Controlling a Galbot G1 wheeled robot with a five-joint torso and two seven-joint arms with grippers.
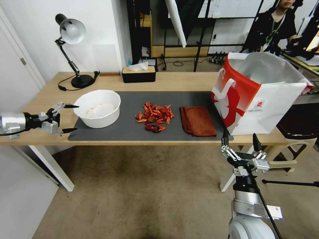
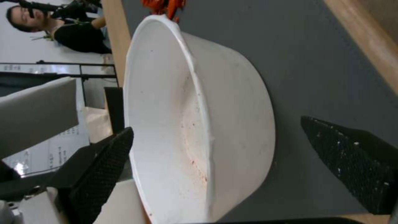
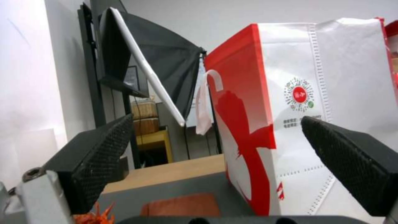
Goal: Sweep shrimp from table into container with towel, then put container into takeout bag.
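The shrimp (image 1: pixel 154 117) lie in a loose heap near the middle of the dark mat (image 1: pixel 133 132), with a few strays toward the table's (image 1: pixel 186 79) front edge. The towel (image 1: pixel 197 120) lies flat on the mat just beside the heap, on the side toward the table's right end, apart from the shrimp. The container (image 1: pixel 97 108) stands upright on the mat's left end, empty but for a reddish film, well clear of the heap. The takeout bag (image 1: pixel 257 93) stands open at the right end, close beside the towel.

Your left gripper (image 1: pixel 65 119) hovers off the mat's left front corner with its fingers spread wide and nothing held; in the left wrist view the container's wall (image 2: pixel 232 124) sits between the pads (image 2: pixel 104 168). Your right gripper (image 1: pixel 240 140) waits below the front edge, under the bag's near corner, released and empty.

Judgement: this is the setup, nothing swept yet. You likely want the container's rim pinched firmly, one finger inside and one outside, so it can serve as a steady catch. Take the towel by its near edge, keeping clear of the bag. Push from the towel side toward the container in one low stroke, gathering the front strays first, or they may go over the edge.
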